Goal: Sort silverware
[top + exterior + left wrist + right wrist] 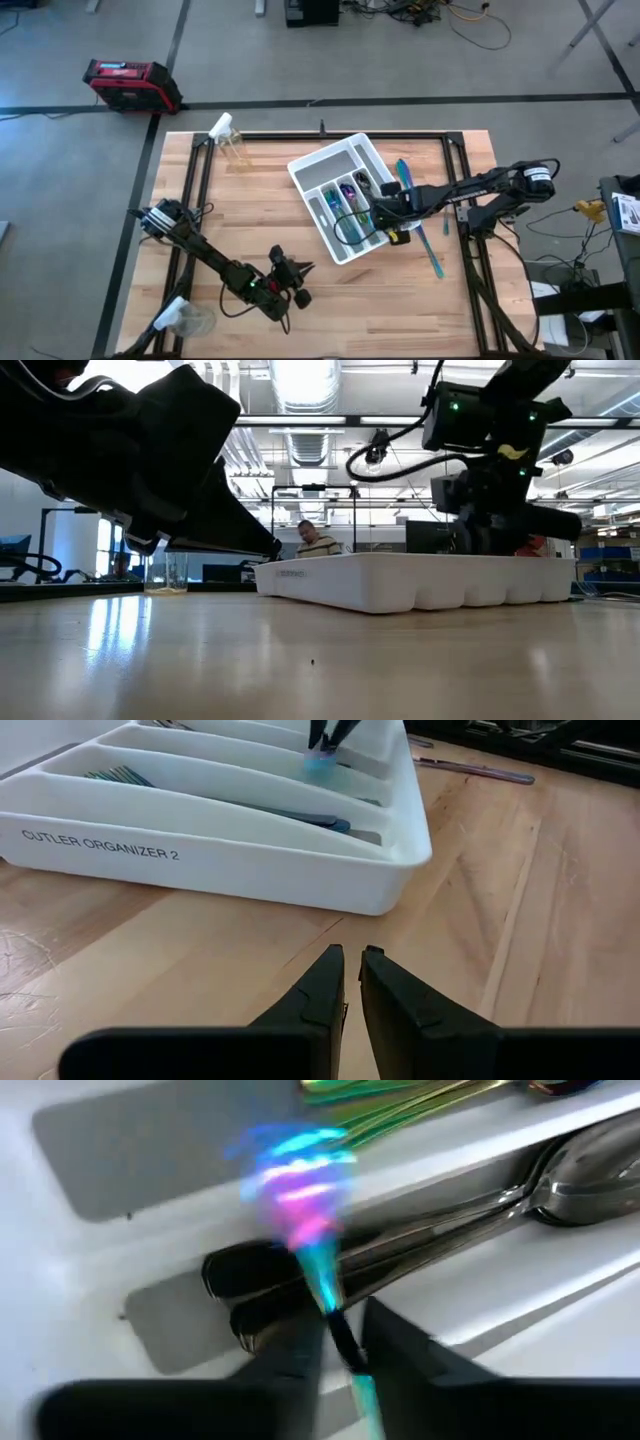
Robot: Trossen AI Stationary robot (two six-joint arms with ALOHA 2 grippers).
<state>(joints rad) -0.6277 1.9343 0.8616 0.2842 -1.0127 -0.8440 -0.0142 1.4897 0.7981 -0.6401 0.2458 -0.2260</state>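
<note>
Right wrist view shows the right gripper (343, 1342) pinching a shiny spoon (300, 1190) over the tray (120, 1150). The left gripper (350, 982) waits nearby, nearly shut and empty.

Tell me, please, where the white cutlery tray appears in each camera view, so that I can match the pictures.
High view: white cutlery tray at table centre, tilted.
Low view: long white wall, middle right.
Left wrist view: upper left, labelled wall.
Right wrist view: fills the picture; white divider.
Shared landmark: right gripper shut on an iridescent piece over the tray.
</note>
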